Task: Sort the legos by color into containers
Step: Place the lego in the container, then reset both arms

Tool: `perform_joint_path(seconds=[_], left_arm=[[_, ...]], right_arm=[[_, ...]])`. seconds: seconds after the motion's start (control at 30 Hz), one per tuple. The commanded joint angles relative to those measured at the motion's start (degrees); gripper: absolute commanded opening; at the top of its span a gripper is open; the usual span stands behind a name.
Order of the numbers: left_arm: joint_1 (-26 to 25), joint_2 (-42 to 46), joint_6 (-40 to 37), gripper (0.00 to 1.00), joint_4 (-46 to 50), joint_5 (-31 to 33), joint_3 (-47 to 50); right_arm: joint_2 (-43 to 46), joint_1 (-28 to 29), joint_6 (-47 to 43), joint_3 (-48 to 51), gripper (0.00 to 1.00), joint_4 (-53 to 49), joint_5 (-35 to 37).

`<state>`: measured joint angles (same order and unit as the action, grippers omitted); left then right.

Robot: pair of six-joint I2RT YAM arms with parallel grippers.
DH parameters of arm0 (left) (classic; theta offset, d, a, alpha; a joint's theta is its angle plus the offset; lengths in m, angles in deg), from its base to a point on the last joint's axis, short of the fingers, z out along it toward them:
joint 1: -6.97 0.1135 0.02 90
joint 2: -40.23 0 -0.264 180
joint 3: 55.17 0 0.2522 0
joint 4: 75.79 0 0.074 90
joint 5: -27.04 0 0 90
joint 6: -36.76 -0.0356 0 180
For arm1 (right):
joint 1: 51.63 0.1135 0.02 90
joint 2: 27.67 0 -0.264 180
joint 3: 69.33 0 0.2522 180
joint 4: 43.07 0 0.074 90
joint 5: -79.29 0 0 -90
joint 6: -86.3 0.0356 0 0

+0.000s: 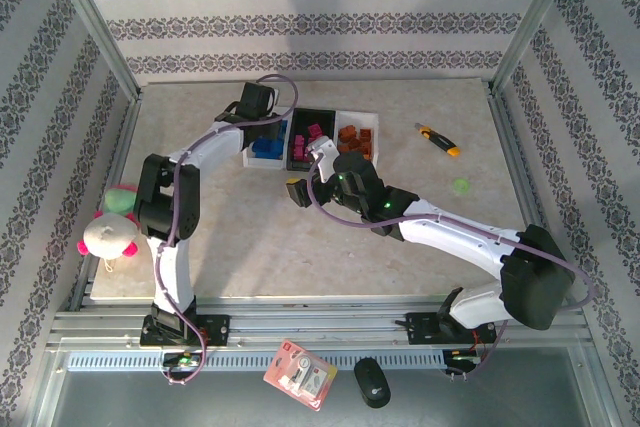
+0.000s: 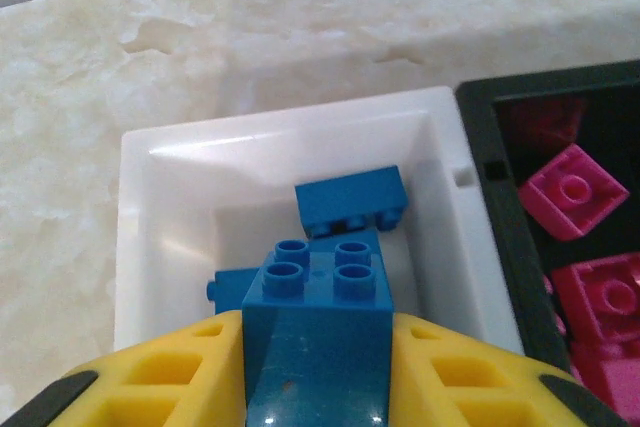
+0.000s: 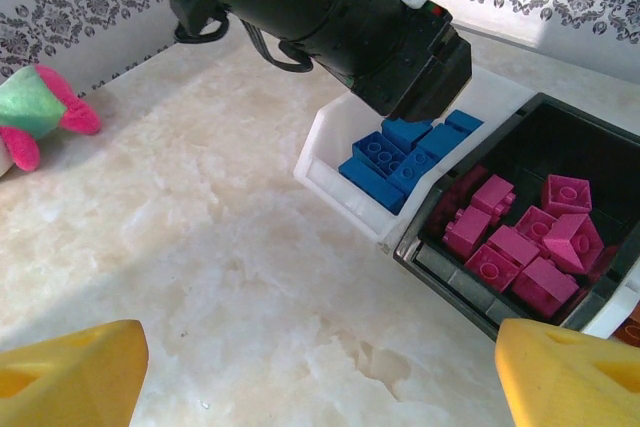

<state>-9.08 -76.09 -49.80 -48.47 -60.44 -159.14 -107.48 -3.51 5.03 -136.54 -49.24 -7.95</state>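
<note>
From above, a black plastic tray (image 1: 326, 119) of magenta-pink square bricks (image 1: 313, 133) is flanked by a white plastic tray (image 1: 252, 158) of blue bricks (image 1: 268, 145) on its left and a second white tray (image 1: 378, 119) of orange-brown bricks (image 1: 358, 139) on its right. The left gripper (image 1: 272, 127) is poised over the blue bricks, the right gripper (image 1: 308, 169) at the black tray's near side.

In the left wrist view, one blue brick (image 2: 318, 297) is clamped between yellow fingers (image 2: 170, 377).

In the right wrist view, the right gripper (image 3: 320, 372) is spread wide and empty, and a pink-and-green plush toy (image 3: 35, 112) is shown far left of the black tray.
</note>
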Motion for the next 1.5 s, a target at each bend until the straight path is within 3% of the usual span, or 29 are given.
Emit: perform_joint_path(seconds=[0.0, 0.1, 0.23, 0.33, 0.5, 0.67, 0.77, 0.93, 1.1, 1.2, 1.3, 1.43, 1.47], left_arm=[[1.35, -2.28, 0.74, 0.37, -2.54, -0.59, -2.80], [1.38, -1.70, 0.16, 0.47, -2.74, -0.54, -2.79], [1.40, 2.74, -1.33, 0.77, -6.02, -1.22, 1.10], [1.39, 8.35, -1.85, 0.88, -9.39, -1.46, 6.36], [1.43, 20.69, -3.57, 0.97, -18.44, -2.75, 19.44], [1.38, 33.61, -4.91, 0.99, -30.90, 0.19, 36.91], [1.45, 40.34, -4.42, 0.99, -34.78, 8.03, 45.87], [2.14, 46.34, -9.11, 0.99, -44.73, 14.31, 58.97], [4.62, 43.04, -11.83, 0.99, -51.63, 15.40, 64.50], [6.56, 37.92, -9.63, 0.99, -57.27, 15.75, 66.13], [8.30, 34.56, -7.93, 0.99, -57.75, 11.76, 65.85], [10.30, 27.77, -6.59, 0.99, -67.38, 10.14, 68.02], [11.66, 28.39, -4.71, 0.99, -65.49, 8.27, 68.08]], right_arm=[[-0.35, -0.46, 0.85, -0.51, 0.90, 1.48, 1.25], [0.23, -0.80, 1.33, -0.45, 0.90, 1.23, 1.29], [1.01, -2.07, 2.62, 0.09, 0.90, 1.51, 0.70], [1.63, -3.19, 3.13, 0.58, 0.89, 1.85, 0.20], [3.79, -5.72, 3.77, 2.23, 0.89, 2.48, 3.72], [7.87, -9.89, 1.42, 7.30, 0.90, 5.18, 7.86], [10.93, -12.97, -2.91, 10.98, 0.91, 6.84, 12.17], [14.98, -23.65, -6.08, 19.04, 0.92, 11.53, 12.92], [10.20, -35.27, -8.27, 26.59, 0.93, 23.16, 9.52], [7.18, -37.68, -10.84, 25.05, 0.95, 23.63, 13.37], [4.00, -40.95, -11.94, 26.34, 0.95, 31.73, 12.84], [4.71, -43.11, -9.03, 25.26, 0.93, 28.26, 11.00], [5.11, -43.11, -8.92, 25.54, 0.93, 28.13, 10.80]])
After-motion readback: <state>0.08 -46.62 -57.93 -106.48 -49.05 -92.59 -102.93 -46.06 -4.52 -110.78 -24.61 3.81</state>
